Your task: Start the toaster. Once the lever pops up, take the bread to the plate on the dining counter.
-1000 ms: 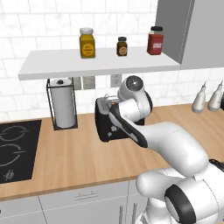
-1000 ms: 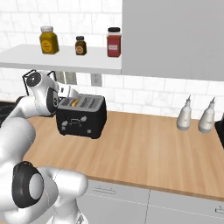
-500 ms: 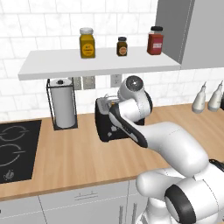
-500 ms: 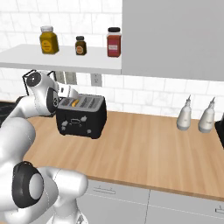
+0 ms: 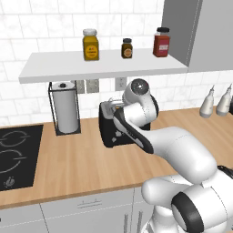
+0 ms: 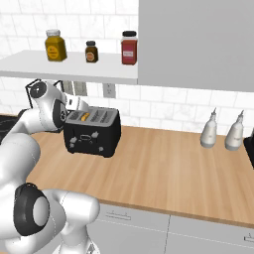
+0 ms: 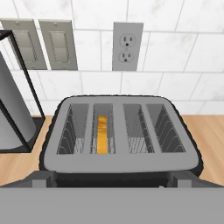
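Toward the back edge of the wooden worktop (image 6: pixel 163 168), just under the wall shelf (image 6: pixel 74 67), stands the toaster (image 6: pixel 92 133), a black box with four slots running front to back. The bread (image 7: pixel 102 134) sits sunk in the second slot from the left as the hand view shows it, only its orange-brown top edge visible, its long axis parallel to the slot. The arm reaches in from the toaster's left side in the right base view, and the hand view looks steeply down onto the slotted top, so the toaster lies directly below and slightly ahead of the jaws. The fingers show at the bottom of the hand view, standing wide apart; nothing appears to be held. A paper towel holder (image 5: pixel 65 109) stands just beside the toaster, and two pale bottles (image 6: pixel 222 130) stand close together toward the worktop's right end. Judging from the sunk slice, the coming move turns on the lever, whose position on the toaster body these pictures do not make plain.
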